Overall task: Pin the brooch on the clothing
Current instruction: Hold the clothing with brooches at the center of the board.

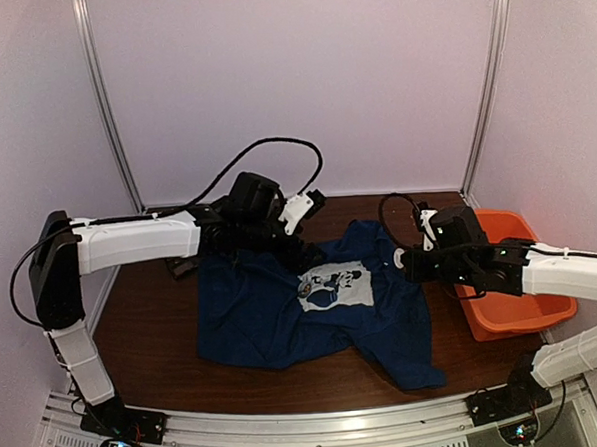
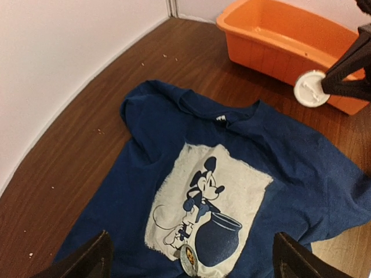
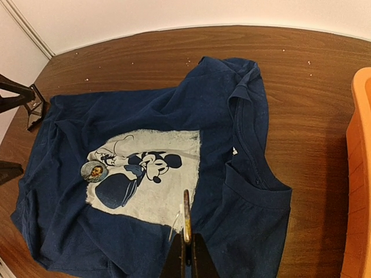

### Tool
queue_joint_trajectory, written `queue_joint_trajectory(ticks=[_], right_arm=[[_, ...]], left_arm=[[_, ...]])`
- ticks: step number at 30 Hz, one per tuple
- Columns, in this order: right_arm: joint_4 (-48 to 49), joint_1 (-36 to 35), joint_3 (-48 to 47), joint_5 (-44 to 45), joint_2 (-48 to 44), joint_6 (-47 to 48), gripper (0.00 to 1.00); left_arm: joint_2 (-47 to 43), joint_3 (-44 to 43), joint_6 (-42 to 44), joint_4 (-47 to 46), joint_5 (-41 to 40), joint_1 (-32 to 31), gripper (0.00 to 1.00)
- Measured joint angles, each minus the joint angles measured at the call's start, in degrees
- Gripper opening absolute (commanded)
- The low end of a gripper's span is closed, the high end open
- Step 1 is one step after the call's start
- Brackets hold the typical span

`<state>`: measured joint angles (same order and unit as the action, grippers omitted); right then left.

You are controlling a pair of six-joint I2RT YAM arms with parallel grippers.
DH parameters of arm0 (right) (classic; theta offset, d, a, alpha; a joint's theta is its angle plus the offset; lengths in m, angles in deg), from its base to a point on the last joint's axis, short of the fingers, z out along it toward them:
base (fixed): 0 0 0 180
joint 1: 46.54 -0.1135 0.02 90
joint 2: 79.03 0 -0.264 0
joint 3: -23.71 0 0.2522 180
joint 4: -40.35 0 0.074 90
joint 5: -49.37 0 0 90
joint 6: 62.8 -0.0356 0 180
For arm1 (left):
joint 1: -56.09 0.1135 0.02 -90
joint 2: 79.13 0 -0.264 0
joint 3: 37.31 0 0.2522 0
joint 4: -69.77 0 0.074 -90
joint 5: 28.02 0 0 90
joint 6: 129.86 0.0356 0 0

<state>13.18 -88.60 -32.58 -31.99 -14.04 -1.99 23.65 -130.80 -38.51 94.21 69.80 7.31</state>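
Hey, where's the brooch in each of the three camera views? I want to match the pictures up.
Top external: the brooch is right of mid-frame in the right gripper, to the right of the white mouse print.
Left wrist: brooch at upper right, in the right gripper's fingertips.
Right wrist: brooch at lower centre, edge-on in the gripper's fingertips.
Shared landmark: that mouse print.

top: high, near edge, whole table | wrists: close, angled down, opposite sides | shared: T-shirt
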Motion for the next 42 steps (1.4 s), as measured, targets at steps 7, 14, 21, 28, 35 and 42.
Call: queue_joint_trajectory(ticks=[7, 14, 21, 28, 35, 42], right_arm=[[-0.1, 0.0, 0.3, -0.7, 0.6, -0.2, 0.00], [0.0, 0.0, 0.3, -0.7, 0.9, -0.2, 0.00], [-0.1, 0.0, 0.3, -0.9, 2.1, -0.7, 0.00], [-0.1, 0.0, 0.3, -0.9, 2.1, -0.8, 0.00], [0.0, 0.0, 0.8, -0.9, 2.1, -1.0, 0.00], [0.0, 0.0, 0.9, -1.0, 2.1, -1.1, 0.00]], left_arm=[[7.4, -0.3, 3.8, 3.1, 5.8, 1.6, 0.98], [12.5, -0.3, 8.1, 3.1, 7.4, 1.6, 0.98], [16.7, -4.7, 10.2, 2.4, 4.6, -0.4, 0.96], [20.7, -8.8, 10.9, 2.1, 1.7, -1.7, 0.84], [23.7, -11.9, 11.2, 1.9, 0.7, -1.7, 0.72], [26.8, -17.2, 11.7, 1.9, -0.1, -1.7, 0.54]])
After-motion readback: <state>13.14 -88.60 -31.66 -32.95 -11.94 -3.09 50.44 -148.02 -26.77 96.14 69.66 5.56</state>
